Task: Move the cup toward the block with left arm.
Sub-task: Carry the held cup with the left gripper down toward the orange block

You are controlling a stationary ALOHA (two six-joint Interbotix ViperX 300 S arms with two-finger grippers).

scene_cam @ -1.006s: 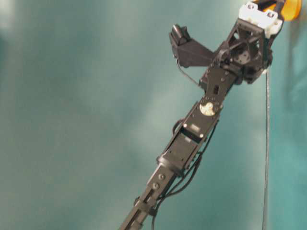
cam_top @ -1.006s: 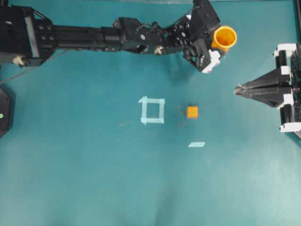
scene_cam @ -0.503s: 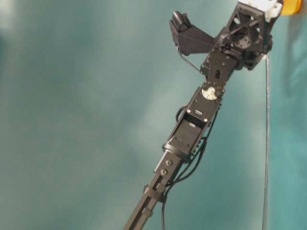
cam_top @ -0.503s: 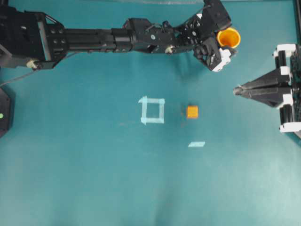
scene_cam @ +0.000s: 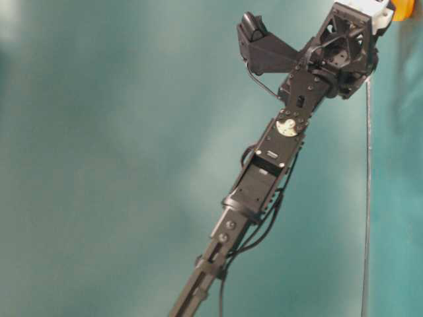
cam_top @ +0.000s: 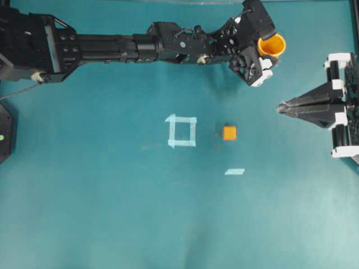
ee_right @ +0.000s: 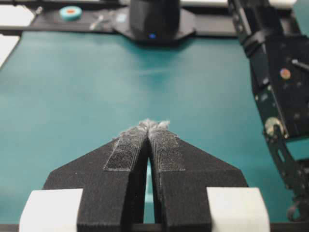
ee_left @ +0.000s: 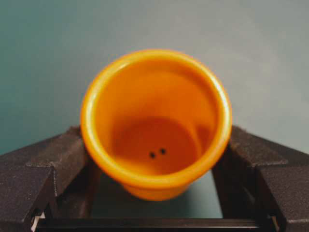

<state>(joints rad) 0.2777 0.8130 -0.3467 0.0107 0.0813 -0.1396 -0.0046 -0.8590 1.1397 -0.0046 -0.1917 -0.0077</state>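
The left hand (ee_left: 154,203) grips the cup (ee_left: 155,123) between its fingers (ee_left: 53,162), the block (cam_top: 229,133) well apart below it.

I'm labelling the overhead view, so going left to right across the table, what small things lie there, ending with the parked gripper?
Tape square → block → tape strip → cup, between the left gripper's fingers → right gripper, its jaws together.
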